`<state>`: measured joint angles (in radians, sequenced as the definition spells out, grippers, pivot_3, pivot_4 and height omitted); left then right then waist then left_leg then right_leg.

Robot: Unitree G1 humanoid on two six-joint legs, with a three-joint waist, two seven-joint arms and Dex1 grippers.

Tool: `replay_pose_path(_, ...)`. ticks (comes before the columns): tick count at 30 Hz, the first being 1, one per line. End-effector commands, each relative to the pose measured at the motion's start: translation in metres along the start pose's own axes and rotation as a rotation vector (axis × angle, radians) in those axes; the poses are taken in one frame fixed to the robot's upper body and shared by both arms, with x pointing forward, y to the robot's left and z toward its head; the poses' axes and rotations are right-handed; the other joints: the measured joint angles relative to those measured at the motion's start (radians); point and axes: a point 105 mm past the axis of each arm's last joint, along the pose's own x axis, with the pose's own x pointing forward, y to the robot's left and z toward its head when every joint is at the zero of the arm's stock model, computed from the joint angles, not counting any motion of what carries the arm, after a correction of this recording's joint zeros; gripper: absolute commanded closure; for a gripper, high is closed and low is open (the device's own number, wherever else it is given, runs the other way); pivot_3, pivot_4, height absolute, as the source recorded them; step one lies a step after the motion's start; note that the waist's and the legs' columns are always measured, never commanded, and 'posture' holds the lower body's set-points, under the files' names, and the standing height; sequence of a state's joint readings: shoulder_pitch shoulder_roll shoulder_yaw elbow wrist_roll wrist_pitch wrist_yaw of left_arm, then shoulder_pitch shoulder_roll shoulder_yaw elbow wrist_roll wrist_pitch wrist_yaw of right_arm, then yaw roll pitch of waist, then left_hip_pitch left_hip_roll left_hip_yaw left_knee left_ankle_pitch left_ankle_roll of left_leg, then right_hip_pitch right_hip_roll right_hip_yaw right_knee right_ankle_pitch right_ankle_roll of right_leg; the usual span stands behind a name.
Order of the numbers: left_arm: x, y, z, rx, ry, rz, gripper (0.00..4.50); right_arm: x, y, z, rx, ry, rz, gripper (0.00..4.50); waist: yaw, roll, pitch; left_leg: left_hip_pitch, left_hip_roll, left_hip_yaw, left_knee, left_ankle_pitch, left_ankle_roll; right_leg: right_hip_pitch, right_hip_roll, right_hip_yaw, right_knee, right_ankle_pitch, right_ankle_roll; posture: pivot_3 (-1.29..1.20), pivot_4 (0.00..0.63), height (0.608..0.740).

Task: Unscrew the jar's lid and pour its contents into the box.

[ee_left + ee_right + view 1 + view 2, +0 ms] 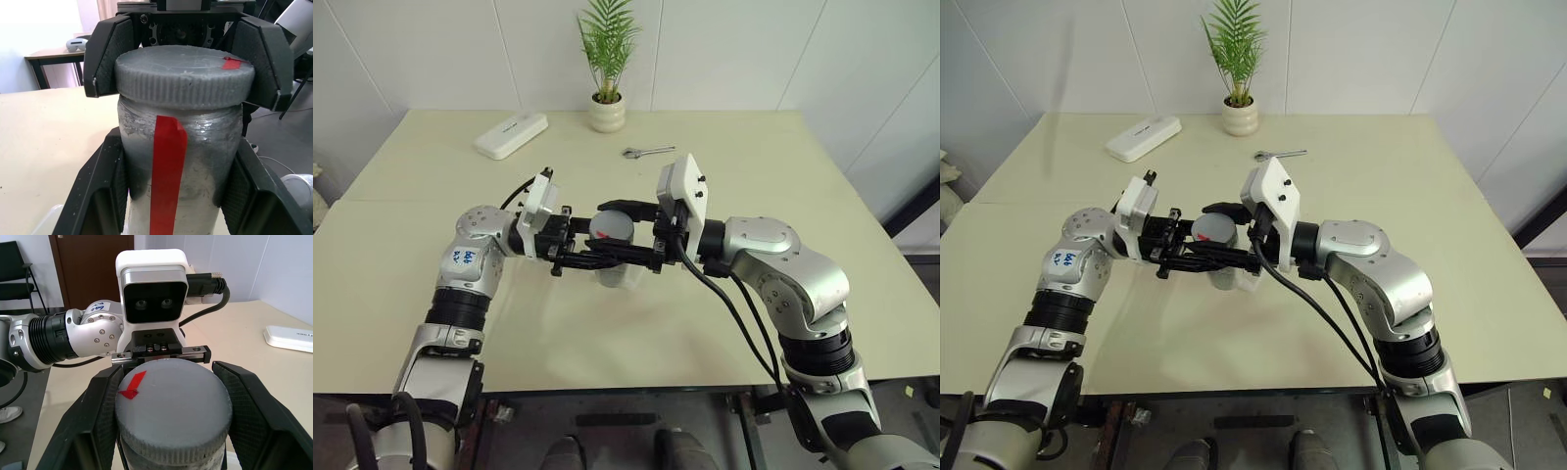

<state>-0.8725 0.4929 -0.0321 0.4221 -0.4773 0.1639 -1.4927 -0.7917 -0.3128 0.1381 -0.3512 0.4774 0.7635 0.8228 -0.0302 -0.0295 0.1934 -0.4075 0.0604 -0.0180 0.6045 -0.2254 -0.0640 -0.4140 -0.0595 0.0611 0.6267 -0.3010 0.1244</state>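
The silvery-grey jar point(195, 161), with a red stripe down its side, hangs upright above the middle of the table. My left gripper point(178, 147) is shut on the jar's body from the left. The grey ribbed lid point(610, 226), with a red mark on top, sits on the jar. My right gripper point(168, 374) is shut on the lid from the right, one finger on each side. Under the jar a pale clear piece, apparently the box point(1250, 284), peeks out on the table. The contents are hidden inside the jar.
A white plant pot point(607, 113) with a green palm stands at the table's far edge. A white oblong device point(511, 134) lies at the far left. A metal wrench point(646, 151) lies just beyond the grippers. The table's front edge point(607, 380) runs close below them.
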Motion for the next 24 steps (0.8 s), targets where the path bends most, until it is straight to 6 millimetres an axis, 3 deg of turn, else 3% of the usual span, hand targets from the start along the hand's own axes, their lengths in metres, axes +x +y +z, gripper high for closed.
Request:
replay_pose_path(1, -0.009, 0.005, 0.002, -0.014, 0.016, 0.059, 2.50, 0.013, 0.060, 0.032, -0.061, -0.143, 0.347, 1.91, 0.000, 0.000, 0.000, 0.000, 0.000, 0.000, 0.000, 0.000, 0.000, 0.000, 0.000, 0.000, 0.000, 0.000, 0.000, 0.00, 0.150, 0.740)
replay_pose_path(4, -0.009, 0.002, 0.004, -0.009, 0.016, 0.047, 2.50, 0.014, 0.056, 0.030, -0.053, -0.136, 0.325, 1.91, 0.000, 0.000, 0.000, 0.000, 0.000, 0.000, 0.000, 0.000, 0.000, 0.000, 0.000, 0.000, 0.000, 0.000, 0.000, 0.00, 0.150, 0.740)
replay_pose_path(9, -0.008, -0.003, 0.009, 0.000, 0.009, 0.029, 2.50, 0.016, 0.048, 0.030, -0.060, -0.131, 0.275, 0.28, -0.001, 0.000, 0.000, 0.000, 0.000, 0.000, 0.000, 0.000, 0.000, 0.000, 0.000, 0.000, 0.000, 0.000, 0.000, 0.00, 0.150, 0.740)
replay_pose_path(24, -0.009, -0.010, 0.013, 0.001, -0.018, 0.021, 2.50, 0.016, 0.034, 0.029, -0.066, -0.106, 0.217, 0.28, 0.000, 0.000, 0.000, 0.000, 0.000, 0.000, 0.001, 0.000, 0.000, 0.000, 0.000, 0.000, 0.001, 0.000, 0.000, 0.00, 0.150, 0.740)
